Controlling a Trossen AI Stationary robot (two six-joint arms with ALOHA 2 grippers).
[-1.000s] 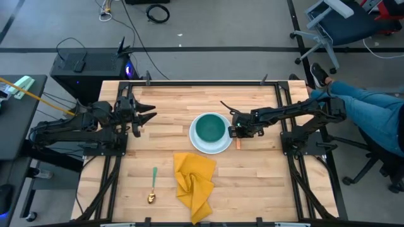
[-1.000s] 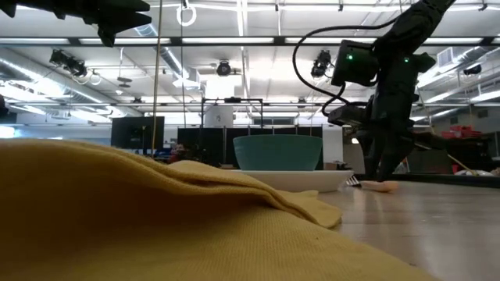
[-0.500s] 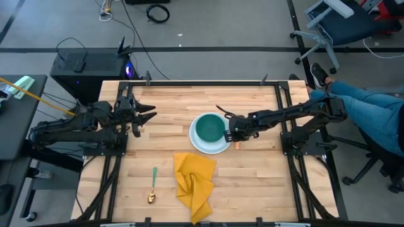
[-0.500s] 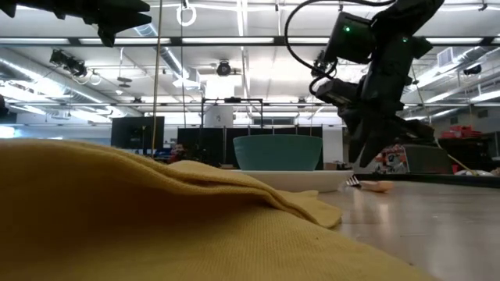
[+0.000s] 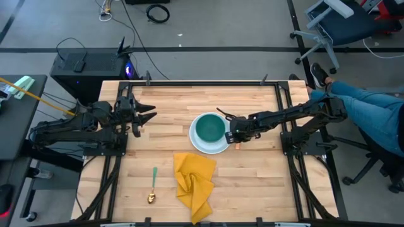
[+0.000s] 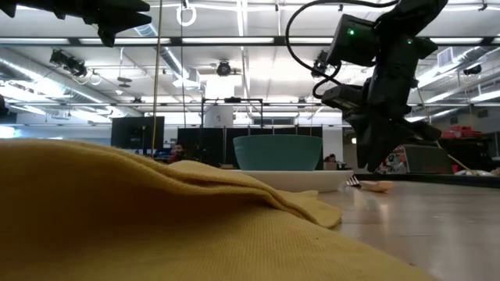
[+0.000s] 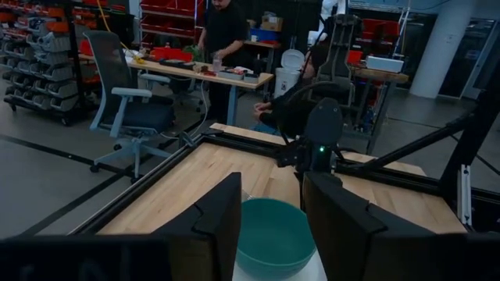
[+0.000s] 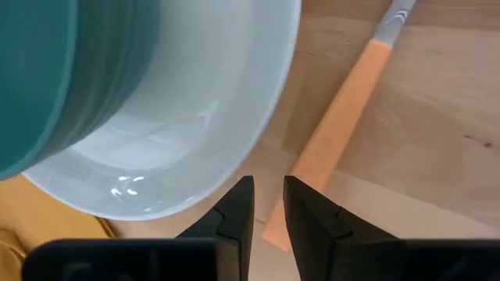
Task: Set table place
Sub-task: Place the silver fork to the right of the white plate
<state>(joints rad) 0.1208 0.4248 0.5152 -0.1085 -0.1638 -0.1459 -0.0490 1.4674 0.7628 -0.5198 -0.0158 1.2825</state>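
Note:
A teal bowl [image 5: 209, 127] stands on a white plate [image 5: 218, 147] in the middle of the table [image 5: 265, 180]. Flat on the wood just right of the plate lies an orange-handled utensil [image 8: 336, 129]. My right gripper [image 8: 269, 204] hangs above the gap between the plate's rim and the utensil's handle end, pointing steeply down. It is open by a narrow gap, with nothing between the fingers; the low view shows it [image 6: 373, 164] clear of the tabletop. At the table's left, my left gripper [image 7: 269, 226] waits, level and open, facing the bowl [image 7: 273, 238].
A crumpled yellow napkin [image 5: 194, 183] lies near the front edge. To its left is a green-handled spoon [image 5: 153, 186]. A seated person's legs [image 5: 369, 101] are just past the table's right edge. Bare wood lies at the far side and the near right.
My right gripper has risen from the tabletop beside the orange-handled utensil. It has moved a little toward the table's left, up to the plate's right rim. The utensil has stayed flat on the wood.

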